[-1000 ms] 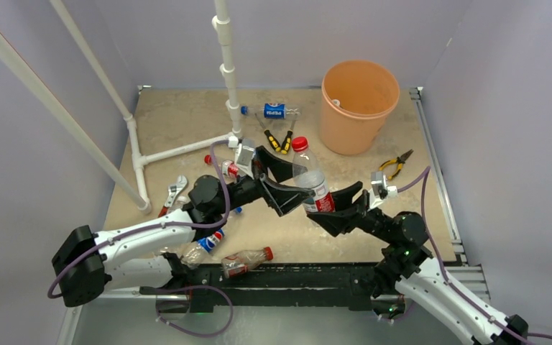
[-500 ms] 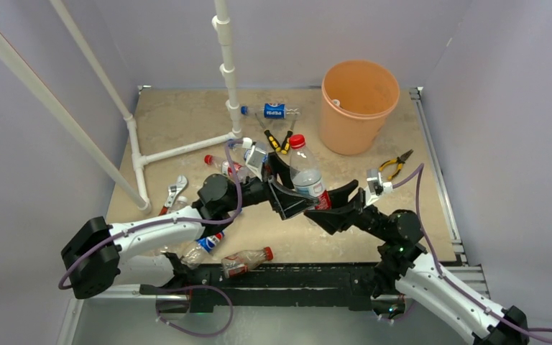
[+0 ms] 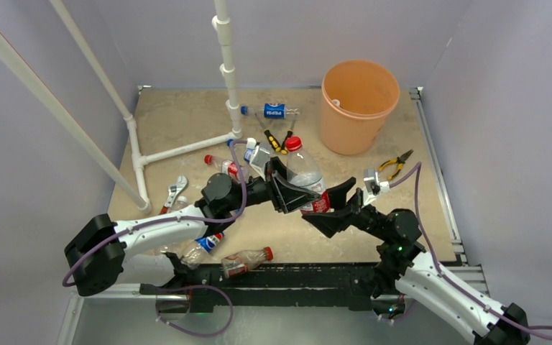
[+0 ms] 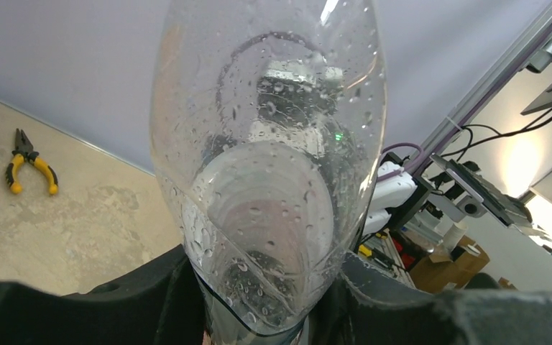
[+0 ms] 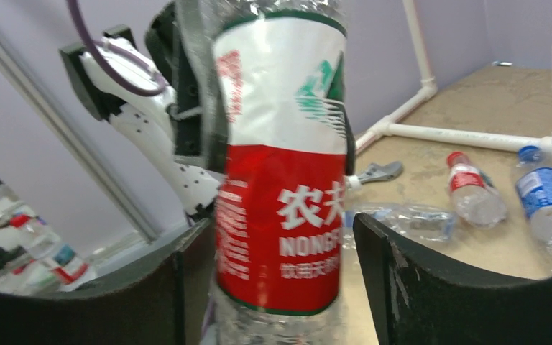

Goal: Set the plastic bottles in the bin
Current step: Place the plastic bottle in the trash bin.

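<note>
Bottles number five for certain from above: the held bottle (image 3: 300,167), red-capped, aloft between the arms; a blue-labelled bottle (image 3: 273,111) lying at the far side; a small bottle (image 3: 219,164) beside the left wrist; two near-edge bottles (image 3: 203,249). The left arm may hide more. One bin (image 3: 348,133) stands well apart from the held bottle. One pair of pliers (image 3: 279,141), two screwdrivers, one wrench (image 3: 175,192). The left gripper (image 3: 293,190), gaping a second ago, now clamps the held bottle's clear body. The right gripper (image 3: 327,205) has loosened, its fingers just clear of the red label.
</note>
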Tool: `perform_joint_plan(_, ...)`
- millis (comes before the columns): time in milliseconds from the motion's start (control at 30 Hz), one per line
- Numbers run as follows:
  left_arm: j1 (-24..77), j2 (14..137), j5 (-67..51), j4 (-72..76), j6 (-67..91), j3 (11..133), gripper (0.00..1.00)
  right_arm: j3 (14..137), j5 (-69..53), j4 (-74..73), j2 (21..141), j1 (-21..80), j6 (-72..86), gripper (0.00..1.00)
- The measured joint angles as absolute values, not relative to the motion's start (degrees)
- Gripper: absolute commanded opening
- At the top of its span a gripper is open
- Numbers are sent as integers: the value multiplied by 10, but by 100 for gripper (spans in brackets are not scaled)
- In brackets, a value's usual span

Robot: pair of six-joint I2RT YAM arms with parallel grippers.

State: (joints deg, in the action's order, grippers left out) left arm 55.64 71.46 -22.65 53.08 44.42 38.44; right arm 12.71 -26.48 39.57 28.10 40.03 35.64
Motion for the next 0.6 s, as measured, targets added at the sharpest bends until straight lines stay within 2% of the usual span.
perform_joint_plan(100, 557, 714, -230, 531, 443, 387, 36, 128, -263, 375, 280, 401, 356, 97)
perform_joint_plan(133, 557, 713, -230, 529, 441, 388, 36, 129, -261, 362, 278, 401, 356, 99)
perform_joint_plan(300, 557, 684, -216, 488, 416, 388, 36, 159, -244, 267, 248, 401, 339, 99)
perform_joint_plan(600, 557, 569, -147, 345, 330, 401, 36, 289, -205, 83, 194, 401, 276, 99)
